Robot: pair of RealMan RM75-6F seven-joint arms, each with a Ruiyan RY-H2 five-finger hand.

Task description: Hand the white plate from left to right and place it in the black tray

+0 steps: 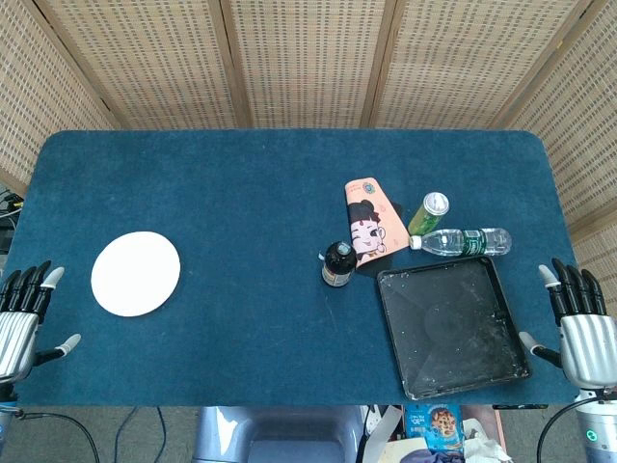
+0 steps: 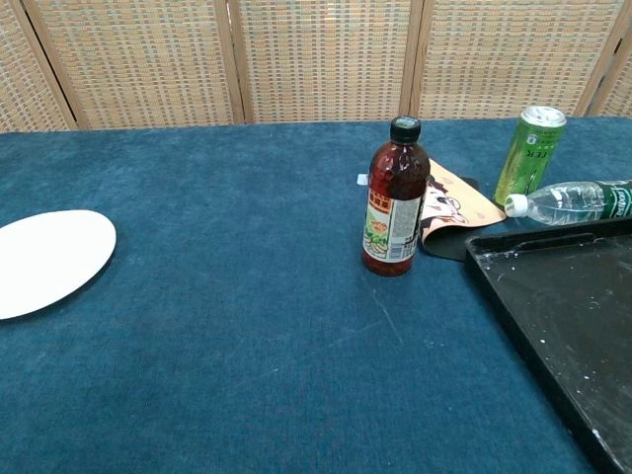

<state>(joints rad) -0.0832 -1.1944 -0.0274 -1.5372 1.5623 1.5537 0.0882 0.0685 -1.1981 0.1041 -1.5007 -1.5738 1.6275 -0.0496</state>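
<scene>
In the head view, the white plate [image 1: 136, 273] is seen lying flat on the blue surface [image 1: 241, 193], untouched, near the left robot hand [image 1: 21, 318], which is held at the surface's edge with fingers spread and nothing grasped. The right robot hand [image 1: 576, 328] is likewise spread and empty, just beside the black tray [image 1: 451, 326]. In the chest view, neither hand is shown; the plate [image 2: 47, 261] lies at the left edge, well apart from the tray [image 2: 563, 326] at the right. The task is judged not yet begun: the left hand must first be brought to the plate's rim so it can be gripped and lifted.
</scene>
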